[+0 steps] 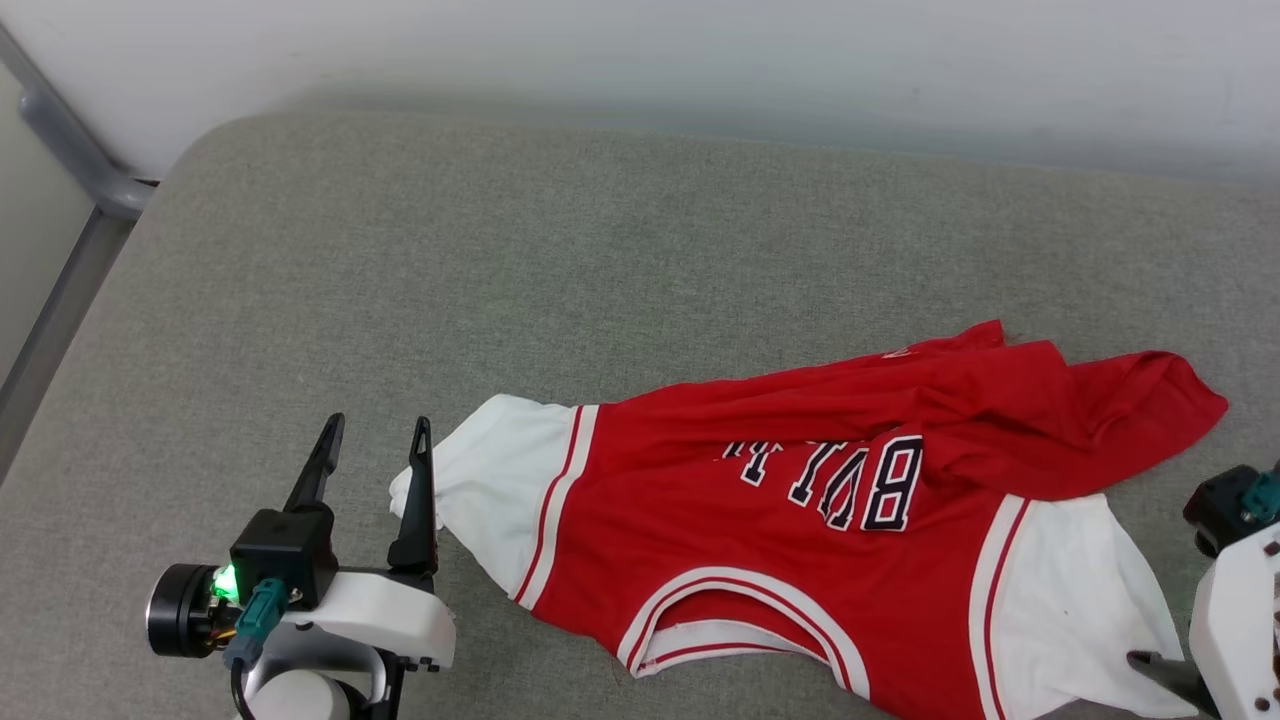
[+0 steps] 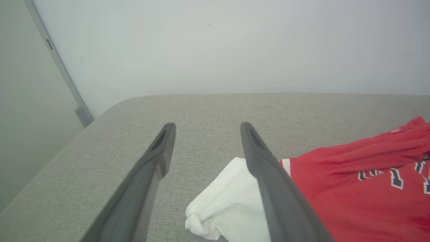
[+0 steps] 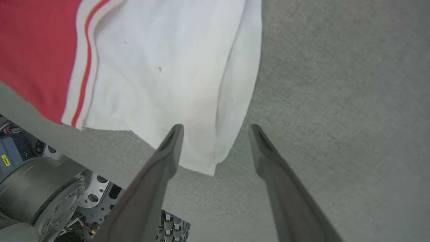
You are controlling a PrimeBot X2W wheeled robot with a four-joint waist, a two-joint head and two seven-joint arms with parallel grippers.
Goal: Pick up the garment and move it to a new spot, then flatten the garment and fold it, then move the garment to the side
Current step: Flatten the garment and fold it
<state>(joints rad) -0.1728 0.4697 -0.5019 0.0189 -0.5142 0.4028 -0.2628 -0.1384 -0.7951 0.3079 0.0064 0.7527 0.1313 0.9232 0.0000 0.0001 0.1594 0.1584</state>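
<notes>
Red jersey-style T-shirt with white short sleeves and black, white-outlined lettering (image 1: pixel 780 520) lies front up on a grey woven upholstered surface (image 1: pixel 500 250), in the lower right of the head view. Lettering reads upside down from the head camera; striped neckline faces the near edge. The red lower body is rumpled and folded over itself toward the far right, so the shirt is not flat. Left gripper (image 1: pixel 379 423) is held well above the surface at the lower left, its two long dark fingers spread wide with nothing between them but a view of grey fabric and the white sleeve tip beyond. Its inner finger crosses in front of the crumpled tip of the nearby white sleeve (image 2: pixel 228 198) but does not touch it. Right gripper (image 3: pixel 216 129) also has its fingers fully apart and grips nothing. In the right wrist view the corner of the other white sleeve (image 3: pixel 168 67) lies just beyond and between the fingertips, with one finger overlapping its edge. Part of the robot's grey metal base (image 3: pixel 40 195) shows at that view's lower left. White wall (image 1: pixel 700 50) runs behind the surface; a grey metal rail (image 1: pixel 70 150) stands at the far left.
</notes>
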